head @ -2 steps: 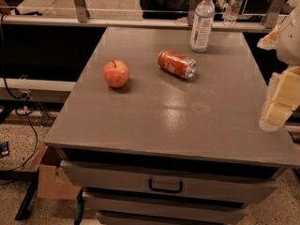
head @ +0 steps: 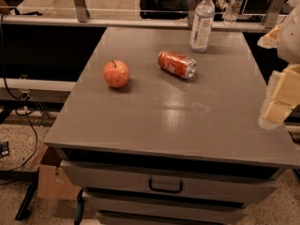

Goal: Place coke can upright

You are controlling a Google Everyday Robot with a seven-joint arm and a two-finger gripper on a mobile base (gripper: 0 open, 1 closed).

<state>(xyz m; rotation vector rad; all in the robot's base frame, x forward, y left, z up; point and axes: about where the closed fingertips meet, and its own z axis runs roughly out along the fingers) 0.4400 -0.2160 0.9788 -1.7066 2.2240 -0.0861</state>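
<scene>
Nothing is shifting since before; gripper (head: 275, 108) is hovering at the right edge of the table (head: 154, 121), apart or together I cannot tell, coke can (head: 176, 64) lying sideways

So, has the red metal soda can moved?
No. The coke can lies on its side, same gap from the clear plastic water bottle. The gripper hangs at the right edge of the grey table.

Gripper (head: 277, 108): at the far right edge of the view, about mid-height, partly cut off by the frame.
Gripper pose: pale cream body pointing downward, its lower end slanted slightly to the left.
Arm (head: 291, 41): white segment directly above the gripper, coming in from the upper right corner, mostly out of frame.
</scene>
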